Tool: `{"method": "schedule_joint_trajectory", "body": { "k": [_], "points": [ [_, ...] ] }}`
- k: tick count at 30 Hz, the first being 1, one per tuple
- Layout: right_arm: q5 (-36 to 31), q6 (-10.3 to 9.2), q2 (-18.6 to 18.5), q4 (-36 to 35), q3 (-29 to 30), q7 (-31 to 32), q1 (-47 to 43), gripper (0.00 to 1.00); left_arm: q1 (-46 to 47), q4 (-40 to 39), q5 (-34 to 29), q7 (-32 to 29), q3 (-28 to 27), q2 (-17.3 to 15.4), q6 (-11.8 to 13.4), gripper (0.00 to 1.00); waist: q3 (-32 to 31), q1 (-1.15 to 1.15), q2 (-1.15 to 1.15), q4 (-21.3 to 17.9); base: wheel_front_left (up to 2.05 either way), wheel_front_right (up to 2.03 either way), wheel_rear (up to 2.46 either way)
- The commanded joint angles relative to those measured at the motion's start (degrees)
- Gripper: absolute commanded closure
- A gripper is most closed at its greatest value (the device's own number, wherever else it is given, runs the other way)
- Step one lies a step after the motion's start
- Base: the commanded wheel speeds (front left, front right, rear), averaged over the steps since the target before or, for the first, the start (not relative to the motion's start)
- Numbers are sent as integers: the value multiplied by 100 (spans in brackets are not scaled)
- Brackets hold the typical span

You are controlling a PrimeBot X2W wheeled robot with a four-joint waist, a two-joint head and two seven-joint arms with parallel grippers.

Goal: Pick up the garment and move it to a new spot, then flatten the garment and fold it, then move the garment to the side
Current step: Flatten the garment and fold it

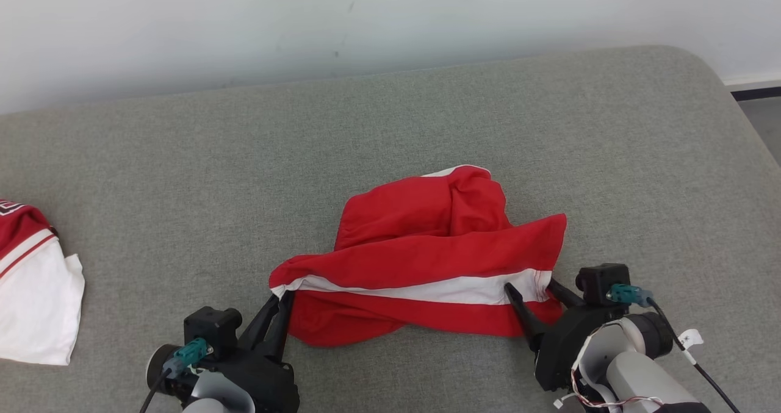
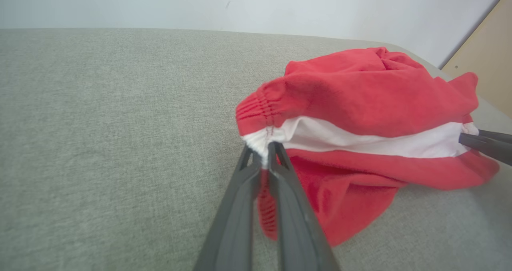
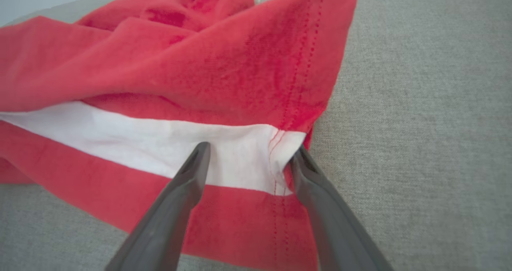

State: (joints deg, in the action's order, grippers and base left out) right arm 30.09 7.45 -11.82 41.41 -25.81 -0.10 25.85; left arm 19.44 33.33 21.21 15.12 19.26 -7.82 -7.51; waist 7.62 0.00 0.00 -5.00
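Mia: Closest are both grippers. What is the left gripper (image 1: 282, 297) doing?
Sam: Its jaws are squeezed tight on one end of the red garment (image 1: 427, 248). But start with the biggest thing, the grey table top. The garment lies on it, near the middle, all bunched up.
Mia: Will it be hard to move?
Sam: No, it looks soft, light and floppy. It will sag, so it is best held by both ends of the white stripe (image 1: 439, 290).
Mia: And the right gripper (image 1: 528, 285)?
Sam: Its jaws are wide apart. The stripe's other end sits between them, not pinched yet.
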Motion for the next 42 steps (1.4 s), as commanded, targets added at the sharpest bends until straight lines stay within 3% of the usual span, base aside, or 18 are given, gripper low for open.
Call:
{"method": "schedule_joint_trajectory", "body": {
  "k": [1,10,12,16,18,20,23,25,30,32,42],
  "points": [
    [-88,7,-33,-36,-85,-81,34,0,38,12,27,4,-13,-25,11,100,-6,0,0,-10,0,0,0],
    [-168,6,-95,139,-311,-10,256,0,-16,18,25,4,14,-23,11,100,-59,0,0,-32,0,0,0],
    [-121,6,-99,256,-322,66,295,20,-44,19,30,4,27,-17,11,100,-72,0,0,-28,0,0,0],
    [-51,7,-100,508,-344,187,396,15,-74,30,52,4,71,-12,11,100,-85,0,0,-9,0,0,0],
    [-18,6,-90,593,-368,177,439,27,-77,36,66,5,89,-19,11,100,-85,0,0,2,0,0,0],
    [-9,7,-81,664,-411,150,479,46,-74,37,72,4,99,-30,11,100,-83,0,0,11,0,0,0],
    [-65,7,-87,734,-477,7,555,64,-72,36,82,4,97,-50,11,100,-83,0,0,14,0,0,0],
    [-151,6,-114,795,-480,-131,626,70,-85,31,88,4,92,-60,11,100,-88,0,0,5,0,0,0],
    [-274,6,-37,1022,-454,-308,718,70,-113,17,89,4,88,-61,11,100,-122,0,0,-20,0,0,0],
    [-298,7,-15,1076,-467,-332,753,100,-127,11,96,4,86,-56,11,100,-138,0,0,-32,0,0,0],
    [-48,6,-98,812,-542,-562,880,100,-5,-234,282,4,-34,8,11,100,-233,0,0,-58,0,0,0]
  ]
}}
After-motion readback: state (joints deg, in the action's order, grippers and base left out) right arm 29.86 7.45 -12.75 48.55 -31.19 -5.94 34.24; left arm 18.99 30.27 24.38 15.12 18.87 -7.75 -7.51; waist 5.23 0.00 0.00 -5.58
